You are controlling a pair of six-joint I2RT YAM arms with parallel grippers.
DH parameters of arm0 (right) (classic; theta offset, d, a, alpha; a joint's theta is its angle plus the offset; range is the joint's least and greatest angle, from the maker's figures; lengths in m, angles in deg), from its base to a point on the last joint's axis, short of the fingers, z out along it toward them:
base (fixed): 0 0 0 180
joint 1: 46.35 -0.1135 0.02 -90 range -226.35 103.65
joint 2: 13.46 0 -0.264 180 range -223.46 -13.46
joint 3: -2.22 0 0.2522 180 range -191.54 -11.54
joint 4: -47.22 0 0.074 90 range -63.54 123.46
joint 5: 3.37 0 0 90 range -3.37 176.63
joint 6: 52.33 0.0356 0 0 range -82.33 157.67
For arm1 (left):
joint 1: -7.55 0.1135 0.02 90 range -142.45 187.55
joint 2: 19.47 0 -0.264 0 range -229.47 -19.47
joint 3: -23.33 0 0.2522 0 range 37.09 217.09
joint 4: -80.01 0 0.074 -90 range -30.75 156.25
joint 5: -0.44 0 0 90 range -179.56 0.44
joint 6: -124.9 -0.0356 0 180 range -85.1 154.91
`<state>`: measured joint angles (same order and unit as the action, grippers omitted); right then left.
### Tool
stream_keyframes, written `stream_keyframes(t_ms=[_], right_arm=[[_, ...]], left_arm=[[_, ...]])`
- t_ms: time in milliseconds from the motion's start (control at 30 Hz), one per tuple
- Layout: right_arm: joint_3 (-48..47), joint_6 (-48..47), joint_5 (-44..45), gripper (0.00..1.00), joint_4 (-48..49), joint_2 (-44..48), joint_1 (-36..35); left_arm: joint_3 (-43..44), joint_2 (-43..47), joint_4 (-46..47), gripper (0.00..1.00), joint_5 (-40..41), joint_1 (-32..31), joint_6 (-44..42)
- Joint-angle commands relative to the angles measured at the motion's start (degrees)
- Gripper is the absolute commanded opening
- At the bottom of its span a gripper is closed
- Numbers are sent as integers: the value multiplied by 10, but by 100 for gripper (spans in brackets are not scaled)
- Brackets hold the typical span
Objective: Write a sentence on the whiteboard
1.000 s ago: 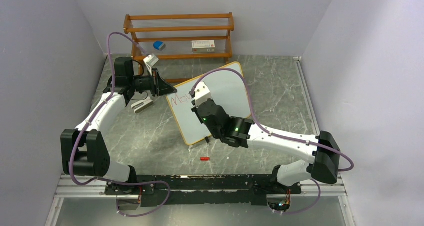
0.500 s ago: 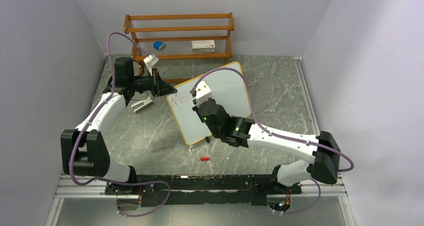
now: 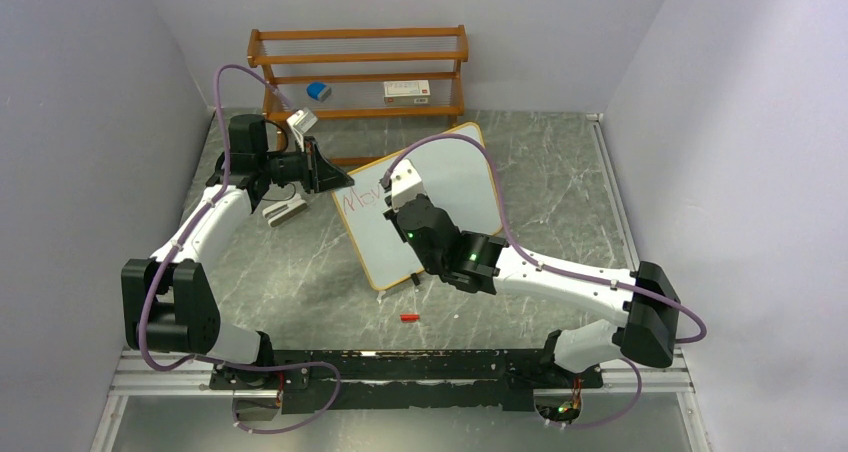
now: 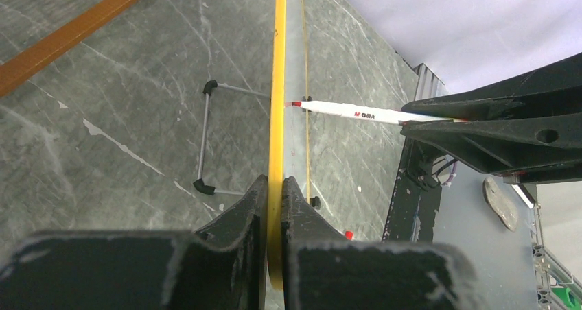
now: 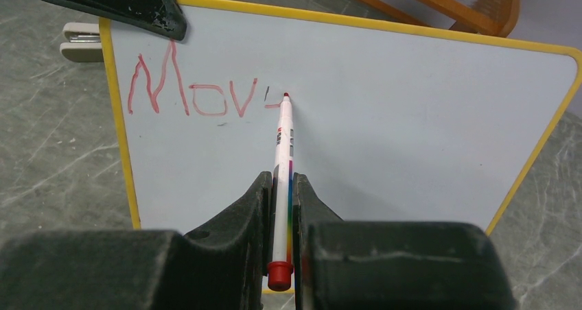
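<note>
The whiteboard point(image 3: 455, 187) stands tilted on the table, white with a thin yellow frame; it also shows in the right wrist view point(image 5: 412, 111). Red letters "MOV" and the start of a further letter are on its upper left. My left gripper point(image 3: 335, 179) is shut on the board's yellow edge point(image 4: 276, 104) at its top left corner. My right gripper point(image 3: 395, 194) is shut on a white marker point(image 5: 283, 152) with a red end. The marker's red tip point(image 5: 286, 95) touches the board just right of the "V". The marker also shows in the left wrist view point(image 4: 350, 111).
A brown slatted shelf rack point(image 3: 360, 67) stands at the back with a blue object point(image 3: 318, 91) and a white box point(image 3: 406, 90) on it. A grey eraser-like block point(image 3: 284, 210) lies left of the board. A red cap point(image 3: 408, 318) lies on the table in front.
My right gripper with the marker has shifted slightly up along the board. The left arm and the board have not moved.
</note>
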<state>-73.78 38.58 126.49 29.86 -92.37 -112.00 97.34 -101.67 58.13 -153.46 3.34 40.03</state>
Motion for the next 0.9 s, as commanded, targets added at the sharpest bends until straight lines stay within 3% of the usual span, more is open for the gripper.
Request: stream_keyframes(t_ms=[0, 867], right_arm=[[-12, -5, -13, 0, 19, -14, 7], [-6, 3, -62, 0, -20, -4, 5]], left_arm=[[1, -2, -8, 5, 6, 7, -31], [3, -2, -12, 5, 9, 6, -33]])
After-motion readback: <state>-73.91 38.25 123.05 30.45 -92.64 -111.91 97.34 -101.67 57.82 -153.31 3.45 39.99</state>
